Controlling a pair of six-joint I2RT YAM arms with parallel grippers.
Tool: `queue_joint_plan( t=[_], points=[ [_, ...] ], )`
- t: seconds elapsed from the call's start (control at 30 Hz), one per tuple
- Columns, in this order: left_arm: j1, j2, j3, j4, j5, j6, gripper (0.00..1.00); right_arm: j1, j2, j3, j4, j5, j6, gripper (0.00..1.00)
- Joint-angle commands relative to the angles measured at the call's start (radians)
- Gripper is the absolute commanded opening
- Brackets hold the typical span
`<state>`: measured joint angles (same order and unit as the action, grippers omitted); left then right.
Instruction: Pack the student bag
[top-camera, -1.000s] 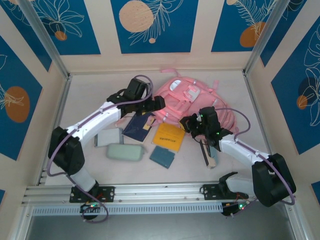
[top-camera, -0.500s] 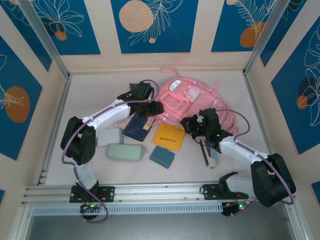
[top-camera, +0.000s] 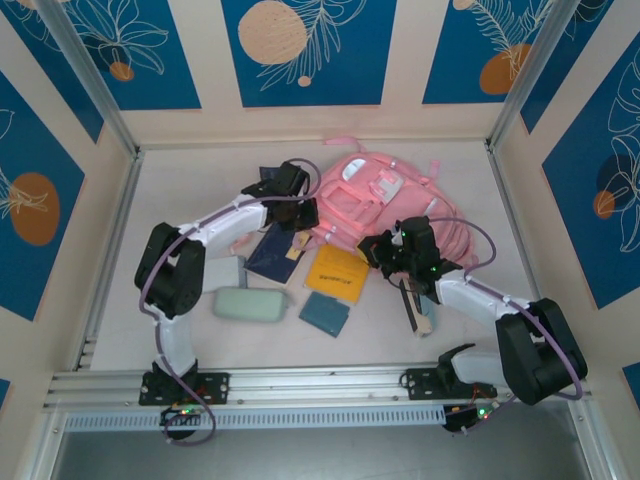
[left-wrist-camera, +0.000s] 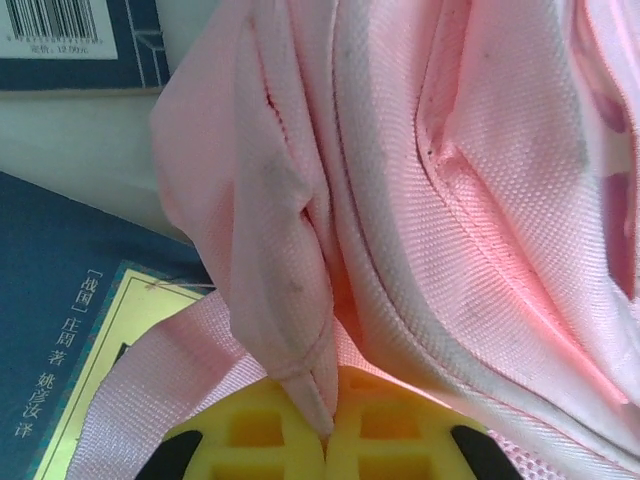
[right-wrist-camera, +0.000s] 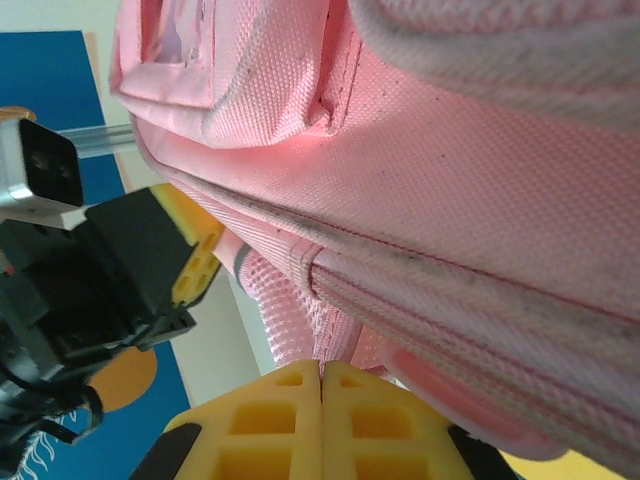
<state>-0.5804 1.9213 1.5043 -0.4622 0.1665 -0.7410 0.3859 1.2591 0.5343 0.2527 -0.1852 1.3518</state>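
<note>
Shows student bag (top-camera: 385, 205) near far edge of table (top-camera: 180, 170), right of ctr, w/ left gripper (left-wrist-camera: 325, 440) clamped on fold of its pink fabric and right gripper (right-wrist-camera: 320, 420) pads together at bag's near edge, catch unclear.

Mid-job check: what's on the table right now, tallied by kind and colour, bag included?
Bag: 1
Navy books: 2
Orange book: 1
Small blue book: 1
Green case: 1
Grey flat item: 1
Dark stick: 1
Light blue item: 1
Total: 9
</note>
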Motion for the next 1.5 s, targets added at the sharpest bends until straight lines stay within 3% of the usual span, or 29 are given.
queue_joint_plan(
  t=[0.0, 0.17, 0.5, 0.63, 0.7, 0.83, 0.97, 1.1, 1.13, 1.37, 1.47],
  points=[
    [0.014, -0.053, 0.085, -0.002, -0.039, 0.033, 0.00, -0.046, -0.008, 0.067, 0.014, -0.098, -0.116, 0.00],
    [0.013, -0.185, 0.056, 0.001, -0.021, 0.019, 0.00, -0.113, -0.010, 0.167, -0.107, -0.170, -0.244, 0.00],
    [0.010, -0.528, -0.190, -0.021, -0.016, -0.080, 0.00, 0.005, -0.090, 0.348, -0.486, -0.085, -0.459, 0.00],
    [0.012, -0.625, -0.303, -0.034, -0.061, -0.100, 0.00, 0.073, -0.114, 0.372, -0.611, -0.021, -0.552, 0.52],
    [0.013, -0.657, -0.342, -0.045, -0.076, -0.102, 0.00, 0.093, -0.124, 0.398, -0.705, 0.012, -0.596, 0.63],
    [0.015, -0.710, -0.395, -0.075, -0.098, -0.098, 0.00, 0.124, -0.183, 0.437, -0.859, 0.028, -0.700, 0.74],
    [0.019, -0.731, -0.434, -0.078, -0.106, -0.098, 0.00, 0.203, -0.228, 0.389, -0.895, 0.079, -0.763, 0.74],
    [0.024, -0.722, -0.442, -0.073, -0.102, -0.101, 0.00, 0.298, -0.240, 0.337, -0.927, 0.220, -0.770, 0.40],
    [0.026, -0.722, -0.443, -0.069, -0.099, -0.104, 0.00, 0.316, -0.251, 0.305, -0.892, 0.218, -0.753, 0.37],
    [0.032, -0.717, -0.409, -0.085, -0.090, -0.103, 0.00, 0.335, -0.234, 0.097, -0.588, 0.131, -0.651, 0.45],
    [0.033, -0.706, -0.398, -0.096, -0.086, -0.106, 0.00, 0.338, -0.274, -0.003, -0.417, 0.149, -0.631, 0.41]
  ],
)
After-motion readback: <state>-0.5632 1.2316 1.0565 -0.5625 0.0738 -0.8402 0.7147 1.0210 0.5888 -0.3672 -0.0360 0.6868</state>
